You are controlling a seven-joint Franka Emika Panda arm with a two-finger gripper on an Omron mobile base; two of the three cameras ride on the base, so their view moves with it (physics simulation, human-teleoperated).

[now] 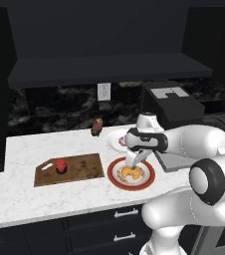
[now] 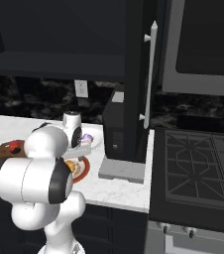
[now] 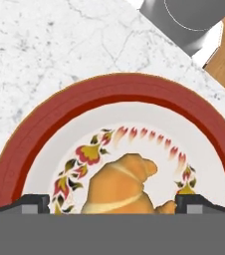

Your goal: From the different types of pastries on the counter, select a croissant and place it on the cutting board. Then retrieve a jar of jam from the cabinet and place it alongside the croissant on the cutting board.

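Gripper point(image 1: 133, 166) jaws wide open, straddling the croissant point(image 1: 130, 172) w/o clamping it; nothing held. Croissant sits mid red-rimmed plate point(image 1: 147, 180) near counter point(image 1: 15, 194) front edge. Jam jar point(image 1: 60, 166) on cutting board point(image 1: 87, 167), left of plate.

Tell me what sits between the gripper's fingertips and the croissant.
Nothing. In the hand view the open gripper has one fingertip on each side of the croissant, with bare plate in the gaps. The left base view shows it low over the plate.
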